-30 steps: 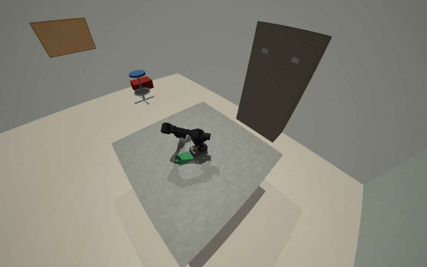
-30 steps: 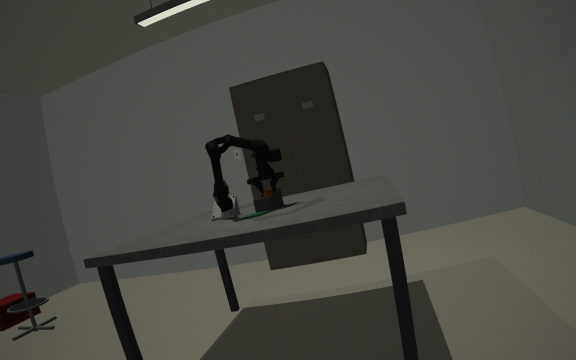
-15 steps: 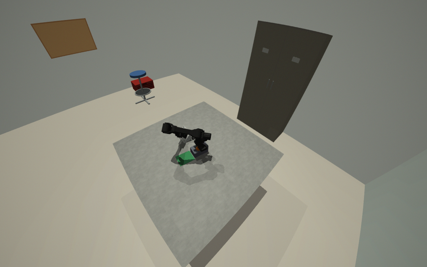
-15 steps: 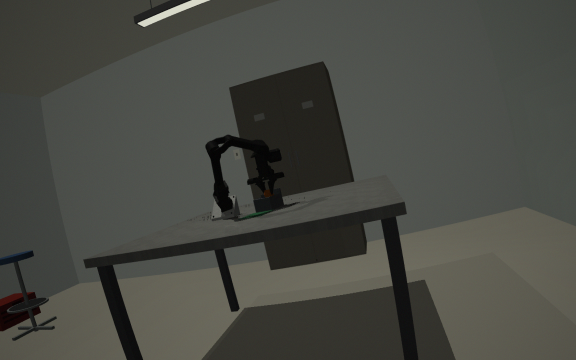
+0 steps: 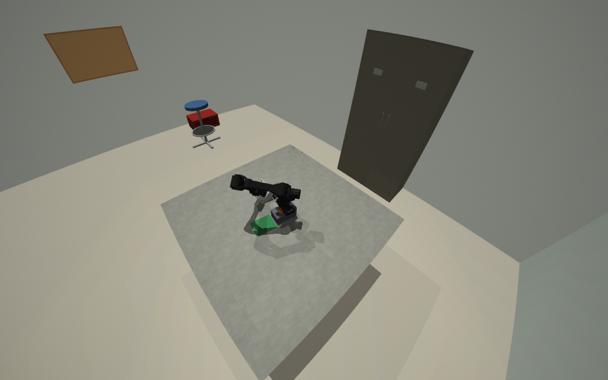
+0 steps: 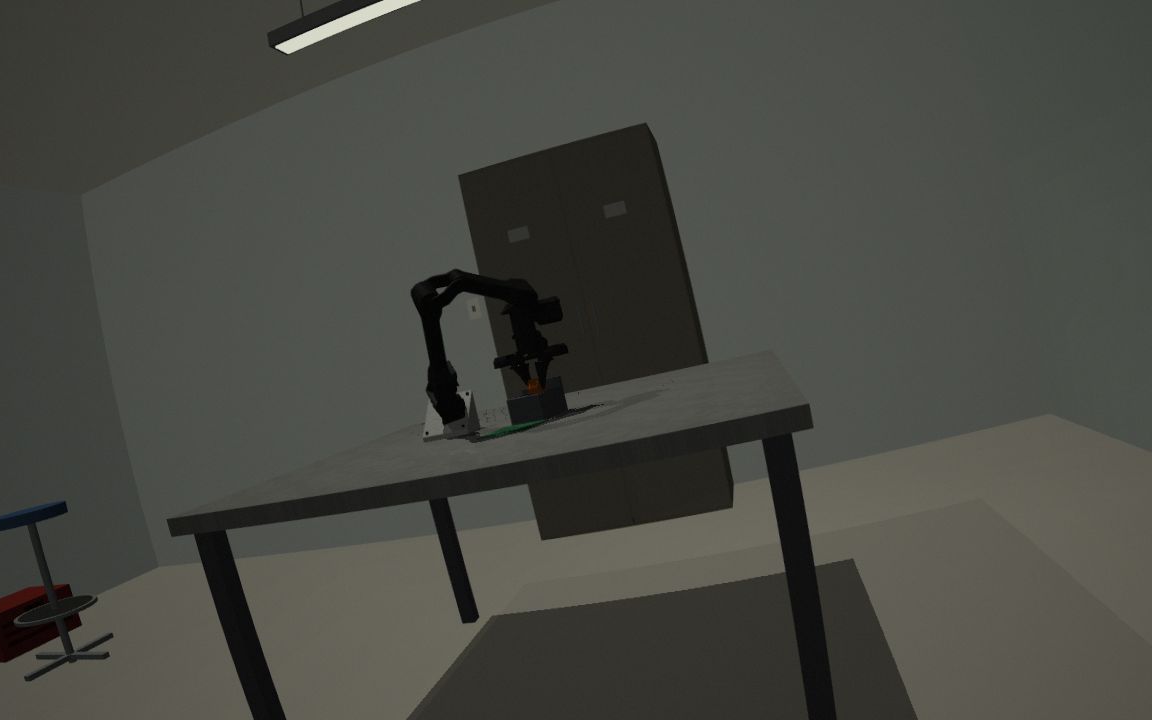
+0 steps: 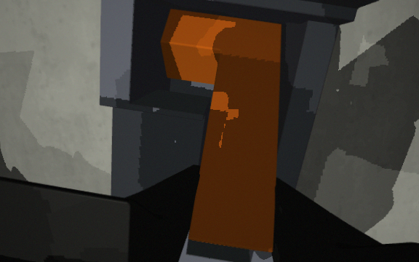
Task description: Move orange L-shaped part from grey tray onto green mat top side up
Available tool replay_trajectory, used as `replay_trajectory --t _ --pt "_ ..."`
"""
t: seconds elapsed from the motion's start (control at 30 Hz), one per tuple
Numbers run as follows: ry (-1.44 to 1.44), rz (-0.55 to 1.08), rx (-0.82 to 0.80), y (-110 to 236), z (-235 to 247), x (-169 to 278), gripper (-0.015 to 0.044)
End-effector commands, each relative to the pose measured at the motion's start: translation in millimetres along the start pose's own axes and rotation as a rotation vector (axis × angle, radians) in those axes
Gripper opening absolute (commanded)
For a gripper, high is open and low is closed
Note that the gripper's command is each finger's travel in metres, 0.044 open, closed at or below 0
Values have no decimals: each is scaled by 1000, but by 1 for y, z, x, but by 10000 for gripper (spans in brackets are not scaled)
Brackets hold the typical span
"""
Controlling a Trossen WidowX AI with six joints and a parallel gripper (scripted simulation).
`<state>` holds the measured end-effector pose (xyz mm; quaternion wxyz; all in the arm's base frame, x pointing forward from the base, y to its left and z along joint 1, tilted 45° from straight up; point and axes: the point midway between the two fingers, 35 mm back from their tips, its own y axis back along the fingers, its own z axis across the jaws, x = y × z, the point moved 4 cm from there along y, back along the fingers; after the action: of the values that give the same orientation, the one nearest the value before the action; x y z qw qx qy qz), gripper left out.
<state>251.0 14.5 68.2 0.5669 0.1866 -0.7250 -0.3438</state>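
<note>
Orange part point(image 7: 242, 145) stood tipped, its plain end raised between the jaws, its L end down in the tray point(image 7: 158, 145) pocket. The gripper point(image 7: 231, 218) had clamped that raised end. Tipping and pinching looked done; lifting out and placing on the mat point(image 5: 263, 224) remained.

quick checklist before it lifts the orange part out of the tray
1. Gripper shut on the orange L-shaped part, a finger against each side of its long bar: ok.
2. Pinched end tipped up out of the grey tray: ok.
3. L-shaped end low in the pocket: ok.
4. Part out of the tray: not ok, not yet lifted.
5. Green mat beside the tray, bare where it shows: ok.
6. How deep the fingers sit on the bar: cannot tell.
</note>
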Motion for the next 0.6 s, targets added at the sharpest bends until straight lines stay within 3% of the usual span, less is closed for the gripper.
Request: replay_trajectory --t 0.0,0.57 --pt "-5 -5 3 6 -1 -1 0" --pt "-1 -3 4 33 0 0 0"
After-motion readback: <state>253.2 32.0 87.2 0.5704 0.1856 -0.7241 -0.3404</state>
